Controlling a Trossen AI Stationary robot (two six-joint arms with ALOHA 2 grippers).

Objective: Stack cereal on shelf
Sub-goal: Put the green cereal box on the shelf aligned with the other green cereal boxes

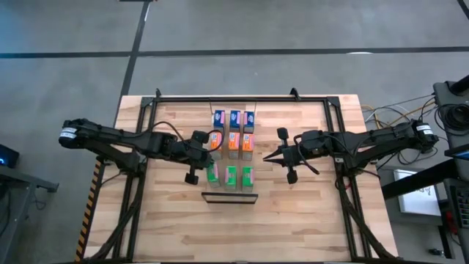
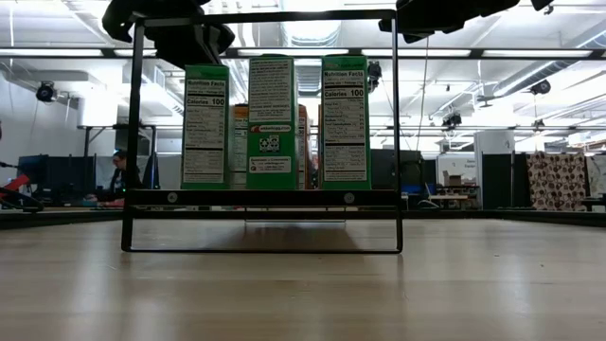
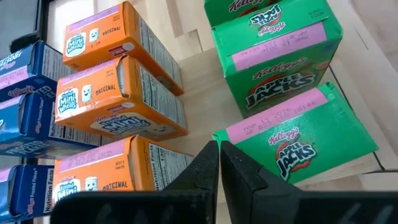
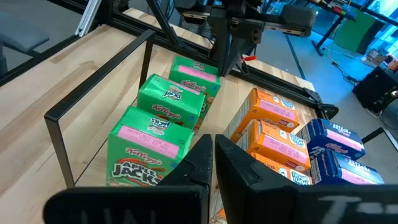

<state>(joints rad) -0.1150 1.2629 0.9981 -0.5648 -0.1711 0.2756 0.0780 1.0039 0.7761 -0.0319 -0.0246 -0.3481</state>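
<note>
Nine cereal boxes (image 1: 233, 149) stood in three rows on the shelf (image 1: 229, 195), which sat mid-table on the planked tabletop (image 1: 308, 220): blue ones (image 1: 234, 118) at the shelf's far end, orange ones (image 1: 233, 141) in its middle, green ones (image 1: 230, 176) at the near end by the dark metal lip. All looked upright, even the left green one, which sat a little askew, so the stacking seemed finished, with only the arms' retreat left, if anything. The left gripper (image 1: 208, 156) hung just beside the shelf's left edge, level with the gap between orange and green, its fingers (image 3: 205, 171) pressed together on nothing. The right gripper (image 1: 268, 156) hovered a little off the shelf's right edge, likewise closed and empty.
</note>
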